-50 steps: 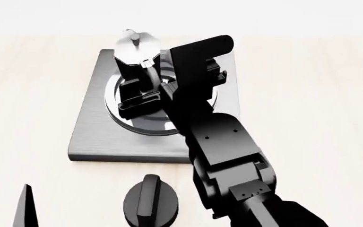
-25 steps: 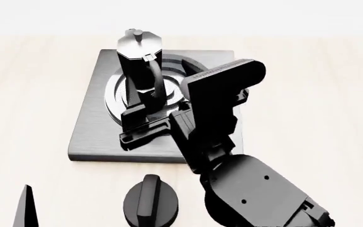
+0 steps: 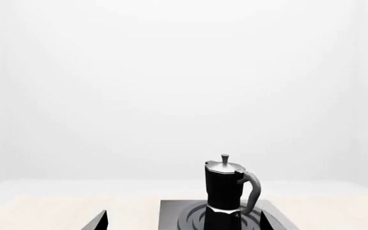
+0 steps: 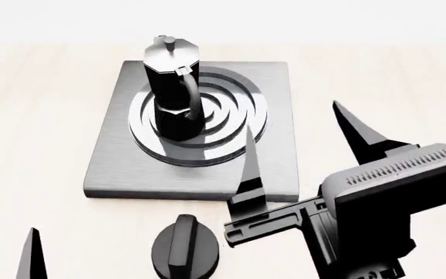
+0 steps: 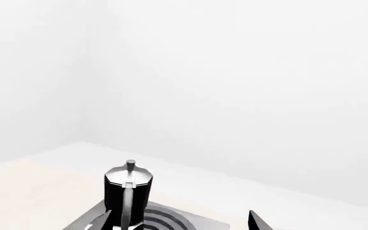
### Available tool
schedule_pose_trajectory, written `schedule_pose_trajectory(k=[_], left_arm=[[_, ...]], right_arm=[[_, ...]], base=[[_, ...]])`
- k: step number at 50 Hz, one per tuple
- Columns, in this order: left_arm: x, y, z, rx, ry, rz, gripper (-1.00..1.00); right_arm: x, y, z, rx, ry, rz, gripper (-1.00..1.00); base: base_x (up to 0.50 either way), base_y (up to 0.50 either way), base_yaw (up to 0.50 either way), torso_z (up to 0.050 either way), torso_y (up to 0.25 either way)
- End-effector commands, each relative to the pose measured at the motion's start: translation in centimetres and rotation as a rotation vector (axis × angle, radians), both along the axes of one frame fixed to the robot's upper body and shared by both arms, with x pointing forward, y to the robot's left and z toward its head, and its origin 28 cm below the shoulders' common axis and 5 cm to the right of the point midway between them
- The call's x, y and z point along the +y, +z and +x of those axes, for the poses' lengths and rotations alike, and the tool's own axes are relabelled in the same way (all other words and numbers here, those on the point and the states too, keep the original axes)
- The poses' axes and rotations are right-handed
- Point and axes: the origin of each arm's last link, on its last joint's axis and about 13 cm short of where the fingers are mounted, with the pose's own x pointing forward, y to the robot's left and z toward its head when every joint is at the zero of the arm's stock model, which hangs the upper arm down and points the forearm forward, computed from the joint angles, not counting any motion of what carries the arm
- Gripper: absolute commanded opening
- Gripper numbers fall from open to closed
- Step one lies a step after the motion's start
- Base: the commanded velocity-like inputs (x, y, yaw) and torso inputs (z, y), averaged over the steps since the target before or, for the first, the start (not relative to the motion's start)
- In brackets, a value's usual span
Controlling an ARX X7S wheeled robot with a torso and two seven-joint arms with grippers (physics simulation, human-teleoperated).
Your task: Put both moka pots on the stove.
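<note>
Pulled back from the burner since a second ago, the right gripper (image 4: 297, 142) now sits off the near right corner of the stove (image 4: 114, 168), jaws spread wide with nothing between them; earlier its arm lay right over the pot, so this reads as a retreat after letting go. One moka pot (image 4: 172, 87) stands upright on the stove, resting on the far left part of the ring burner (image 4: 231, 125), its handle turned toward the robot. It is placed off the middle, which leaves the right half of the plate free, probably room for the second pot. That second pot shows in no view, so by my reckoning the task is half done.

A black round knob (image 4: 184, 250) sits on the wooden table (image 4: 45, 116) just in front of the stove, apart from it.

From the left wrist view, the same pot (image 3: 225, 189) stands ahead on the rings, with both left fingertips (image 3: 99, 221) poking into the edge of the picture, well apart, so that pincer is open and empty. From the head view only one left finger tip (image 4: 31, 256) shows at the near left.

Next the robot has to find the other pot, likely outside this view.
</note>
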Motion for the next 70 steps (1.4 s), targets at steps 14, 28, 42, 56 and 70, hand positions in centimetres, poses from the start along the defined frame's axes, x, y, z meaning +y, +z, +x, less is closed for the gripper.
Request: schedule_pose_trajectory(k=[14,28,42,56,70], left_arm=[[0.0,0.3,-0.1,-0.004,0.006,0.0,1.0],[0.0,0.2,-0.1,-0.003,0.004,0.001,1.0],[-0.1,-0.1,0.1,-0.001,0.001,0.001,1.0],[-0.3,0.2,0.0,0.003,-0.009,-0.001,1.0],[-0.4,0.3,-0.1,0.002,-0.019,0.004,1.0]], right_arm=[[-9.3,-0.3,-7.8,0.06,-0.354,-0.098,1.0],[-13.9,1.7,-4.5,0.138,-0.49,-0.105,1.0],[-18.3,6.8,-2.8,0.266,-0.531,-0.125,1.0],[-20.8,7.7,-2.3,0.433,-0.474,-0.101,1.0],[-21.8,7.9,-1.7,0.567,-0.408,-0.092,1.0]], base=[[0.0,0.0,0.0,0.0,0.0],[0.0,0.0,0.0,0.0,0.0],[0.0,0.0,0.0,0.0,0.0],[0.0,0.0,0.0,0.0,0.0],[0.0,0.0,0.0,0.0,0.0]])
